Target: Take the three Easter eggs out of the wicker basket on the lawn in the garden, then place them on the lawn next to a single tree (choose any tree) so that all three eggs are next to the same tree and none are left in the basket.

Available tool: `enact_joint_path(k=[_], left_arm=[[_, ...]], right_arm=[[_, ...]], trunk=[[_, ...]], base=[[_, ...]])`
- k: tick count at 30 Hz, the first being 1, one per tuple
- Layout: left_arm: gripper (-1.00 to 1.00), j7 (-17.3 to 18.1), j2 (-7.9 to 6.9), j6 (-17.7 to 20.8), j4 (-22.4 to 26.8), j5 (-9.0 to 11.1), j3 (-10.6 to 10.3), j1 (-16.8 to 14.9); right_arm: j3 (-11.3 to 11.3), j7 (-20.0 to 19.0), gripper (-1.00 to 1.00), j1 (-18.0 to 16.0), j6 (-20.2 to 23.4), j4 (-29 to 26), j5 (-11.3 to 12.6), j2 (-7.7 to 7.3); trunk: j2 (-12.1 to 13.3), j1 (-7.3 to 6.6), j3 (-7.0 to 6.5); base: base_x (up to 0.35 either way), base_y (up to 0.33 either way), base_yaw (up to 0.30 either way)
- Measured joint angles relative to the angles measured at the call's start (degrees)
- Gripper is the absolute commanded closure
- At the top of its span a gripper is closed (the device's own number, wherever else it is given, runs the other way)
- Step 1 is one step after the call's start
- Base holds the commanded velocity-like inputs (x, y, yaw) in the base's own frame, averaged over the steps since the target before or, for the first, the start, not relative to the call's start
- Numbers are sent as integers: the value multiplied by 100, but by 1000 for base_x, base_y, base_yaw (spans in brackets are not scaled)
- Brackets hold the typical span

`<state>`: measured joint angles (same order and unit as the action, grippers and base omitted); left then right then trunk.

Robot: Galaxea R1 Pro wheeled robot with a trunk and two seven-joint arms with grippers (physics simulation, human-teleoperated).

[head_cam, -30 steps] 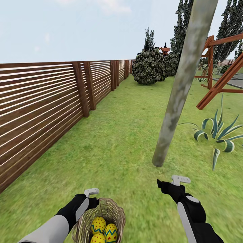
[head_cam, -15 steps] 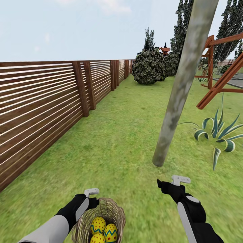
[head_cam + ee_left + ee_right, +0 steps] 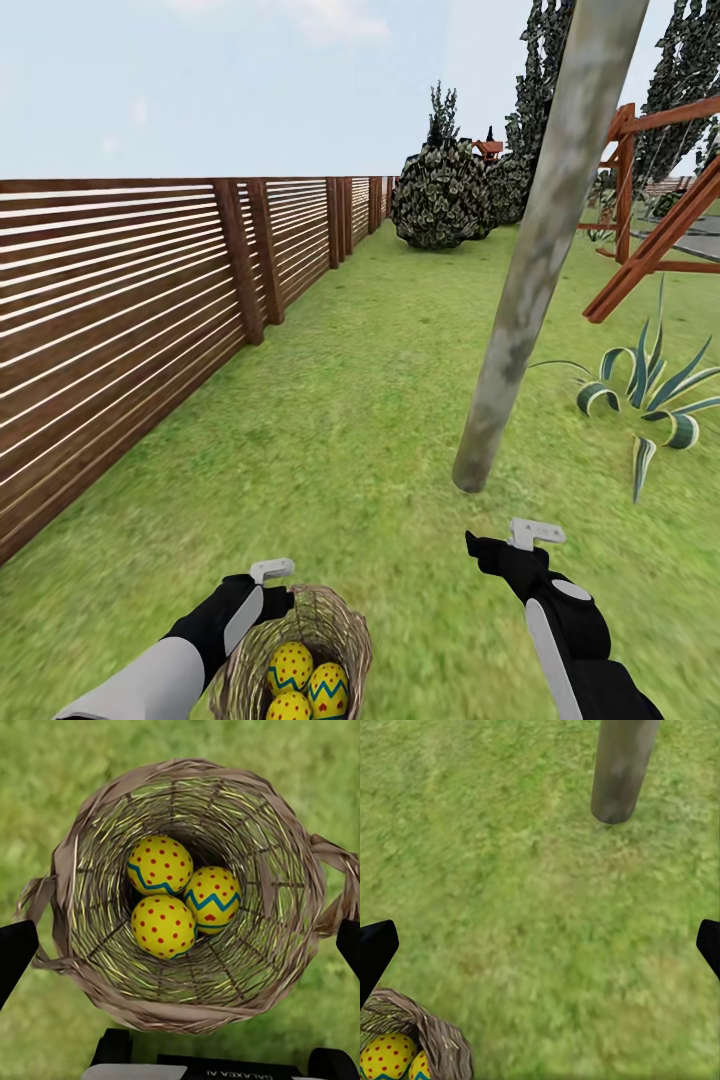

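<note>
Evidently the wicker basket (image 3: 187, 892) sits on the lawn (image 3: 340, 430) right below the left tool (image 3: 272, 590), whose fingers stand spread wide on either side of it, probably lined up for a reach inside. All three Easter eggs (image 3: 180, 896) lie touching in its bottom, none taken out yet. Near ahead stands the tree (image 3: 520, 330), a handy drop spot. The right tool (image 3: 500, 545) hangs empty over bare grass between basket and trunk, fingers apart.
</note>
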<state>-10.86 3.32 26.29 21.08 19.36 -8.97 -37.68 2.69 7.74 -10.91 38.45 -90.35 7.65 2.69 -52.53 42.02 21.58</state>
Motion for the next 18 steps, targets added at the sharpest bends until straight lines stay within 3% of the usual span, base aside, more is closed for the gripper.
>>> enact_joint_path(k=[18], left_arm=[[-100, -3, -2, -10, 1, -2, -7, 0]], right_arm=[[18, 0, -100, 1, 0, -2, 0, 0]], trunk=[[-723, 396, 324]], base=[[0, 0, 0]])
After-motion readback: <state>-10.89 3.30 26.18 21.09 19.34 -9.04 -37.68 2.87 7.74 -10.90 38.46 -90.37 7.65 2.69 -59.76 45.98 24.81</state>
